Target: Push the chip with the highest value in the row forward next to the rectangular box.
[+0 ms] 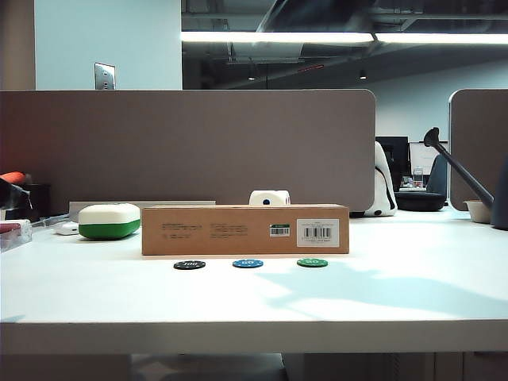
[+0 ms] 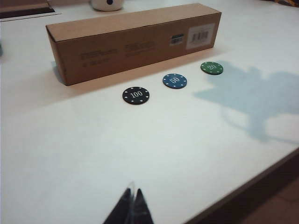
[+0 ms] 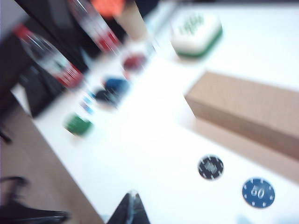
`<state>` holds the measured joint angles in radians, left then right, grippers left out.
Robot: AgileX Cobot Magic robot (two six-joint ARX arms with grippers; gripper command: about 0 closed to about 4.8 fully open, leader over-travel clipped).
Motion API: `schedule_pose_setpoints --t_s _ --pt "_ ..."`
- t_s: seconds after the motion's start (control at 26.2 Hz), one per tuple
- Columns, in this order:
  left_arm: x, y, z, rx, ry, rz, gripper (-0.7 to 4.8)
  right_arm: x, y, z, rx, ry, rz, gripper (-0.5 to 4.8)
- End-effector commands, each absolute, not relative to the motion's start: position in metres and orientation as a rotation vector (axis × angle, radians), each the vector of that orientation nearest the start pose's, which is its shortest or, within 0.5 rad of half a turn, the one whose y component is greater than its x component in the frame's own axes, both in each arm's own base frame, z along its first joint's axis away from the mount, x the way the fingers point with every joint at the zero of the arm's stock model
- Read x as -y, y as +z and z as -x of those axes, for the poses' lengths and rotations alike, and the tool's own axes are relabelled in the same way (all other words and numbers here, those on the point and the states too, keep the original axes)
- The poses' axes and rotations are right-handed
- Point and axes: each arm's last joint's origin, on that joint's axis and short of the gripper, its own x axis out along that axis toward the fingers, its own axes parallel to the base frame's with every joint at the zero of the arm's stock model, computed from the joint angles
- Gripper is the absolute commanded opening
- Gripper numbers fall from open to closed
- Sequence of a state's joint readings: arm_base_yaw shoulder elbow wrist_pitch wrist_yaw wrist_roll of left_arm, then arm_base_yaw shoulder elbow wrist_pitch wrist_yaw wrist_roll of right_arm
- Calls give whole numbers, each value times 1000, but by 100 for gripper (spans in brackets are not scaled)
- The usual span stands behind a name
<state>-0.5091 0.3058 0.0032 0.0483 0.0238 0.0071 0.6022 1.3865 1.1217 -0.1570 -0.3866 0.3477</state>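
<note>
Since the black "100" chip (image 2: 136, 95) lies at the left end of the row, near but apart from the rectangular box (image 2: 135, 42), the best push probably sets closed tips low on its near edge and drives it straight toward the box, off the blue chip (image 2: 174, 80). Count: three chips (black, blue, green chip (image 2: 211, 68)), one box, one white-and-green case (image 1: 109, 221), on the tabletop (image 2: 117, 154). Left end effector (image 2: 131, 198) and right end effector (image 3: 132, 199): both pinched together, empty, above the tabletop short of the row.
</note>
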Motion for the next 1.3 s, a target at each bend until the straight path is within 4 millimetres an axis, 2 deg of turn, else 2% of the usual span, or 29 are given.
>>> schedule_pose_setpoints --t_s 0.04,0.3,0.5,0.72,1.3 --pt "56 146 -99 -230 -532 -65 -5 -212 291 -264 -709 884 -218 -9" --pt "56 146 -99 -231 -532 -65 -5 -273 215 -286 -977 845 -75 -9" --pt "56 146 -99 -230 -532 -65 -5 -293 181 -291 -1026 780 4 -9" --pt "56 146 -99 -231 -532 -65 -5 -294 162 -296 -1037 728 38 -9" --pt "56 146 -99 -229 -532 -65 -5 -301 149 -306 -991 736 22 -9"
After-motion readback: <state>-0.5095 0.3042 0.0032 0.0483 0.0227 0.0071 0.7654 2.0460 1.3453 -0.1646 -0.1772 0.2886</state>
